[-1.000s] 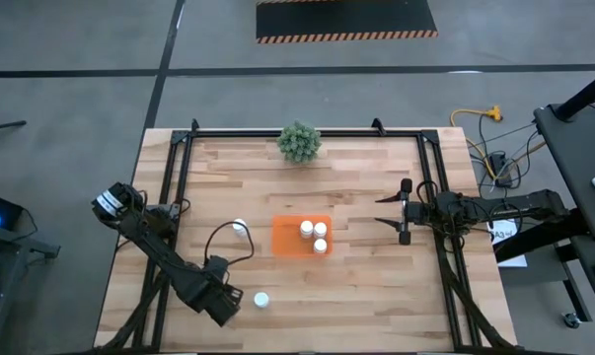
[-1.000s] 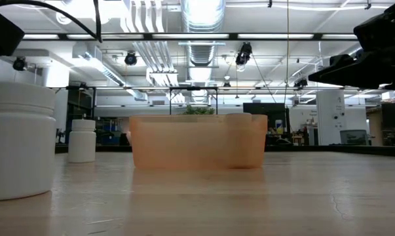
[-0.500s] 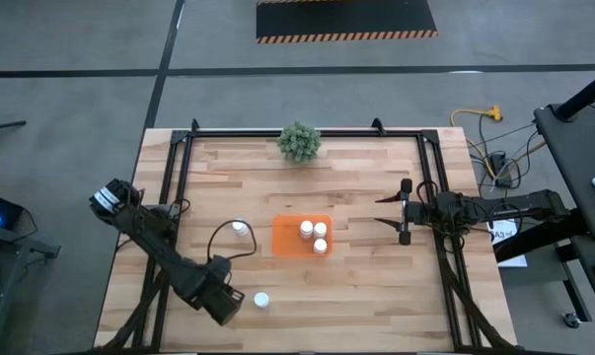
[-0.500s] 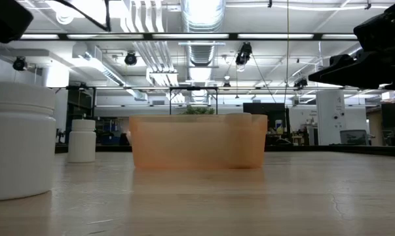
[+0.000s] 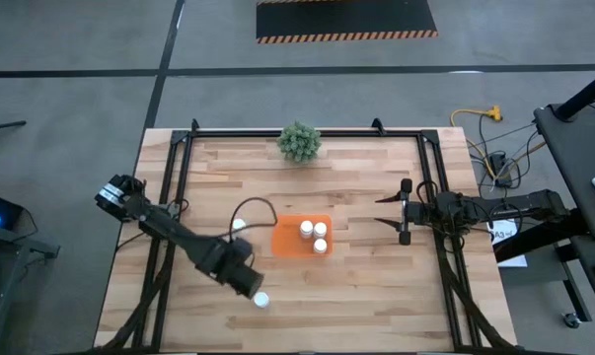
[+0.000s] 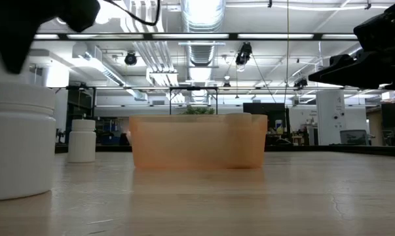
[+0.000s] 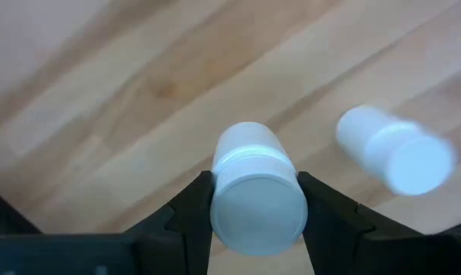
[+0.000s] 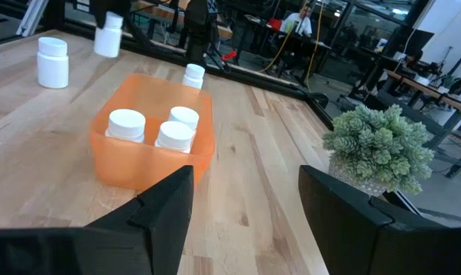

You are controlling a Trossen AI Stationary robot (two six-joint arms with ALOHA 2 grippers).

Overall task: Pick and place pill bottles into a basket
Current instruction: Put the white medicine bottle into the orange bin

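My left gripper [image 5: 246, 284] is shut on a white pill bottle [image 7: 254, 191] above the near left part of the table. That bottle also shows in the right wrist view [image 8: 108, 35], in the air. One bottle [image 5: 261, 300] stands on the table just near of the gripper. Another bottle [image 5: 240, 225] stands left of the orange tray [image 5: 289, 240]. Three bottles [image 5: 315, 237] stand in the tray. My right gripper [image 5: 388, 211] is open and empty, right of the tray. My left gripper pinches the bottle between its two fingers [image 7: 192, 210], one on each side of the cap end [image 7: 219, 200]. The fingers come from above, pointing down. The bottle is lifted clear of the table, about upright, cap up.
A small green plant [image 5: 299, 142] stands at the table's far edge. A black frame rail [image 5: 174, 187] runs along the table's left, far and right sides. Bare wood lies between the tray and my right gripper.
My left gripper has moved toward the table's right edge and a little toward the far edge, closer to the orange tray, and now stands just beside the standing bottle near the front. The bottles on the table and in the tray have stayed put.
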